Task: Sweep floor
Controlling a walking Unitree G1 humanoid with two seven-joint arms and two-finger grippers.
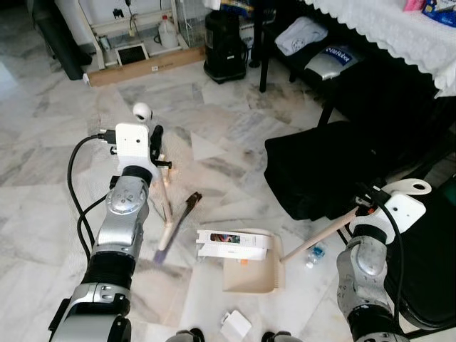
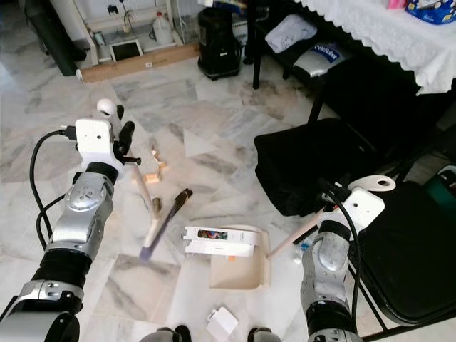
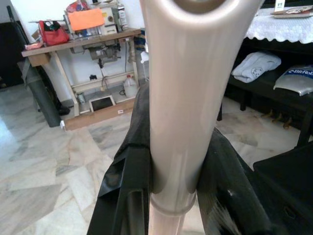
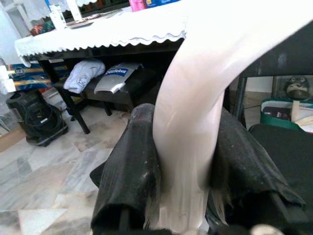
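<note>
My left gripper (image 1: 159,161) is shut on the pale handle of a broom (image 1: 166,206). The handle slants down to a long brush head (image 1: 177,226) that lies on the marble floor, left of the dustpan. Black fingers (image 3: 122,196) clamp the grey handle (image 3: 181,112). My right gripper (image 1: 363,209) is shut on the dustpan's long pale handle (image 1: 317,239). The beige dustpan (image 1: 249,274) rests on the floor in front of me. A white carton (image 1: 232,244) lies across the pan's far edge. Fingers (image 4: 132,171) press a white handle (image 4: 188,147).
A small white box (image 1: 235,324) lies near my feet. A clear plastic scrap (image 1: 315,251) sits beside the dustpan handle. A black bag (image 1: 320,171) and a black chair (image 1: 427,263) crowd the right. A black appliance (image 1: 224,43), a cardboard plank (image 1: 142,68) and a cloth-covered table (image 1: 399,28) stand beyond.
</note>
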